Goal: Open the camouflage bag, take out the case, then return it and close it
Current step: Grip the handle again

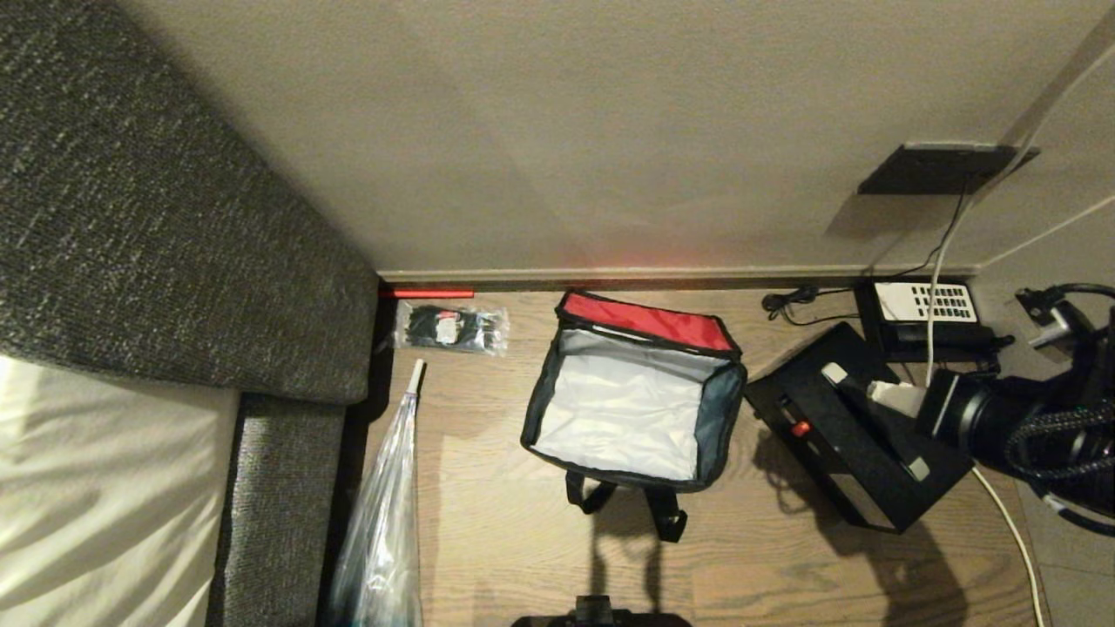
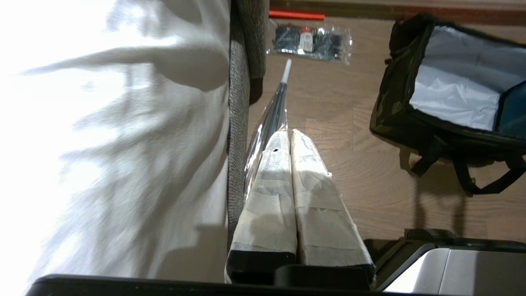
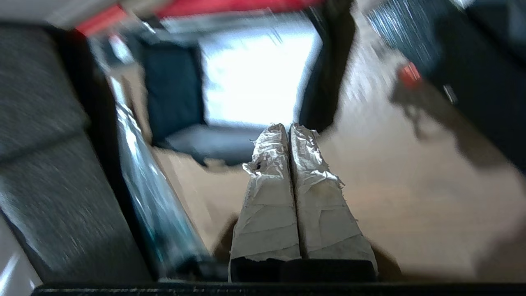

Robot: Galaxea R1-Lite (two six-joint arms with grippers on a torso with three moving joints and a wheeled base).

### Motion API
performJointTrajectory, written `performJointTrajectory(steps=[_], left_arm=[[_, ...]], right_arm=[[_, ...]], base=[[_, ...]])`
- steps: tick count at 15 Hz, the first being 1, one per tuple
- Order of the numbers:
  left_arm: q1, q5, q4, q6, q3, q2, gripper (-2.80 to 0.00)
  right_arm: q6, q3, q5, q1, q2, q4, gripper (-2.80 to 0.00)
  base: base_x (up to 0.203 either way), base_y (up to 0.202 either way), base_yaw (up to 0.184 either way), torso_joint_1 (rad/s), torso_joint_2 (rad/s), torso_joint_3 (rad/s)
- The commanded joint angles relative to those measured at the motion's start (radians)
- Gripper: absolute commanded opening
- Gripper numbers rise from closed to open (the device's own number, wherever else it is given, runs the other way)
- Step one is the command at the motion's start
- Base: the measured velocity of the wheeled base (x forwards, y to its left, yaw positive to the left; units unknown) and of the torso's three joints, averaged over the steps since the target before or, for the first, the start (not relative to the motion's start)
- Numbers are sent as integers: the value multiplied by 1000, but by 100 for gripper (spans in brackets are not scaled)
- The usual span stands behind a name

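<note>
From the head view, the camouflage bag [image 1: 634,396] sat open on the floor, its red lid flopped back toward the wall, the case [image 1: 858,427] lay out just to its right, and the right gripper [image 1: 897,399] hung over the case, so it looked like one sloppy grab would skid that slick box into the telephone [image 1: 928,315] behind it. The left wrist view had the left gripper [image 2: 289,137] pinched shut on nothing, parked well left of the bag. In the right wrist view the right gripper's fingers [image 3: 269,164] were pressed together empty, pointing at the bag's mouth, so if it didn't spread them first it'd probably just shove the case or snag the soft rim.
</note>
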Motion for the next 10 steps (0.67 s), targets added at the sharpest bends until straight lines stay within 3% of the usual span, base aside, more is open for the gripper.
performJointTrajectory(steps=[1, 3, 10], left_arm=[[1, 1, 0, 0, 2, -2, -280], [0, 1, 0, -2, 2, -2, -280], [0, 1, 0, -3, 2, -2, -280]], right_arm=[[1, -19, 4, 6, 158, -102, -280], [2, -29, 6, 7, 189, -156, -280], [-4, -18, 8, 8, 171, -156, -280]], base=[[0, 0, 0, 2, 1, 196], [0, 0, 0, 1, 5, 205], [0, 0, 0, 2, 1, 205]])
